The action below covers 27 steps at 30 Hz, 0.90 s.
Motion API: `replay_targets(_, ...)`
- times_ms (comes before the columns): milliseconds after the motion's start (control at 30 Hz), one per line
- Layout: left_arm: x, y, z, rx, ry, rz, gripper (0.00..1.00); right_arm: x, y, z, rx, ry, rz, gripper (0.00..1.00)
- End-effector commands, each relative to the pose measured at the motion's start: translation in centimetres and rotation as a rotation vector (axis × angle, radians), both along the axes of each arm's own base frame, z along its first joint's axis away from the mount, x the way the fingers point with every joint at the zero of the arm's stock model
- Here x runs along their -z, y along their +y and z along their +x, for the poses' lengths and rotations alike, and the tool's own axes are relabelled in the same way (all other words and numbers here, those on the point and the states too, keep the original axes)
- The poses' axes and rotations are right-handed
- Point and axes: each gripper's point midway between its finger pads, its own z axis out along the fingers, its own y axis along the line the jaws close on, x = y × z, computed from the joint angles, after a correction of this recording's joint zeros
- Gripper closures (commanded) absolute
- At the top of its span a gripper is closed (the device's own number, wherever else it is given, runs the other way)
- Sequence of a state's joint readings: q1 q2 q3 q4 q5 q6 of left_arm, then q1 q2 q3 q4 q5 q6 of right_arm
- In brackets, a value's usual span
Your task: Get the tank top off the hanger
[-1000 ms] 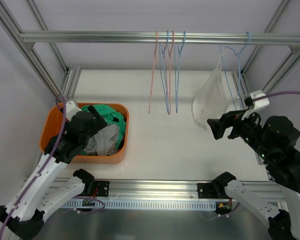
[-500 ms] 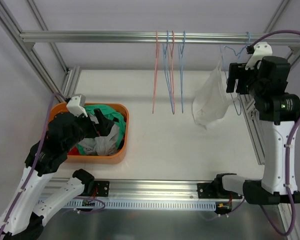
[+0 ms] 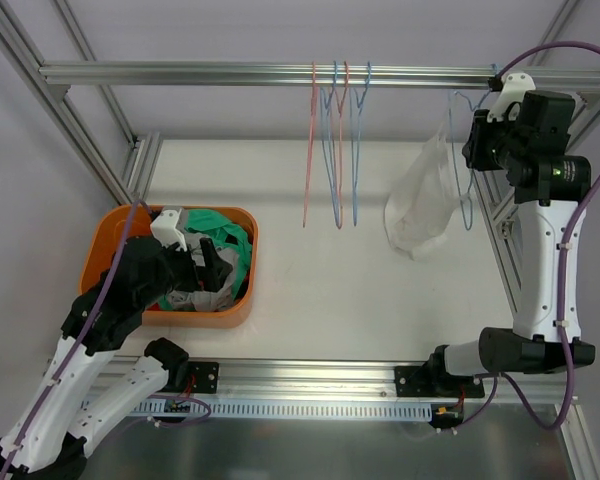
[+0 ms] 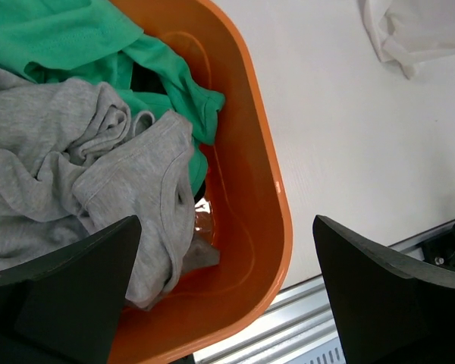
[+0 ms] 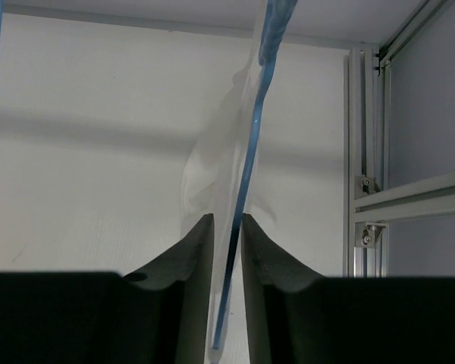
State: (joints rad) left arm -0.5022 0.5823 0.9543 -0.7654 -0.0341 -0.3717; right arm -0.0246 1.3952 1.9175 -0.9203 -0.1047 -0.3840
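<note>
We see a white tank top [image 3: 420, 205] on a blue hanger [image 5: 246, 167] over the counter's [image 3: 310, 280] far right corner. Our right claw [image 5: 227, 227] is narrow around wire and cloth together, grip uncertain; pulling may unhook the hanger too. Our left claw [image 4: 224, 227] gapes wide.

A metal rail [image 3: 280, 74] spans the frame above the back of the white table [image 3: 330, 290]. Near its middle hangs a cluster of thin pink and blue wire hangers [image 3: 335, 150]. To their right, a blue wire hanger [image 5: 244, 189] carries the sheer white tank top [image 3: 420, 200]. The right end effector [image 3: 477, 140] sits high up, just right of the top, with the hanger's wire between its fingers [image 5: 193, 258]. At front left, an orange plastic tub [image 3: 205, 316] holds crumpled green and grey clothes [image 3: 225, 240], directly beneath the left end effector [image 3: 202, 262].
</note>
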Motion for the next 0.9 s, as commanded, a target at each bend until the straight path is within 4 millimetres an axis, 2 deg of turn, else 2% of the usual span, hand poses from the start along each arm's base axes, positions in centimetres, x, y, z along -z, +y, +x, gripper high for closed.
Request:
replay_targets(0,0.8,0.1,0.0,0.012,-0.002,0.021,0.01,-2.1,0.4,1.0,-0.019,-0.073,0.026,0.78)
replay_targets(133,-0.1,0.1,-0.2,0.015,-0.029,0.002,0.01,-1.7,0.9,1.7,-0.016,-0.069,0.069,0.99)
replay_targets(200,-1.0,-0.1,-0.5,0.034,-0.046,-0.016,0.01,-2.5,1.7,1.6,-0.044,-0.092,0.105,1.0)
replay_targets(233,-2.1,-0.5,-0.8,0.063,-0.067,-0.034,0.01,-2.9,1.9,1.6,-0.052,-0.102,0.118,1.0)
replay_targets(400,-4.8,-0.3,-0.2,0.059,-0.138,-0.028,0.01,-6.2,3.1,0.9,-0.084,-0.229,0.19,1.0)
replay_targets(467,-6.1,-0.6,-0.2,0.078,-0.161,-0.041,0.01,-6.7,3.3,0.9,-0.096,-0.264,0.203,1.0)
replay_targets(500,-6.9,-1.1,-0.3,0.107,-0.177,-0.056,0.01,-7.2,3.5,0.6,-0.105,-0.28,0.206,1.0)
replay_targets(600,-7.6,-2.6,-0.2,0.185,-0.181,-0.076,0.01,-7.9,3.8,0.1,-0.122,-0.307,0.21,1.0)
replay_targets(633,-7.6,-3.8,-0.4,0.248,-0.167,-0.095,0.01,-7.8,3.8,0.1,-0.121,-0.306,0.212,1.0)
replay_targets(767,-8.9,-6.3,-0.7,0.386,-0.204,-0.159,0.01,-8.0,3.7,-0.5,-0.119,-0.319,0.206,1.0)
replay_targets(867,-10.5,-6.9,-0.8,0.419,-0.256,-0.196,0.01,-8.3,3.7,-0.5,-0.122,-0.331,0.198,1.0)
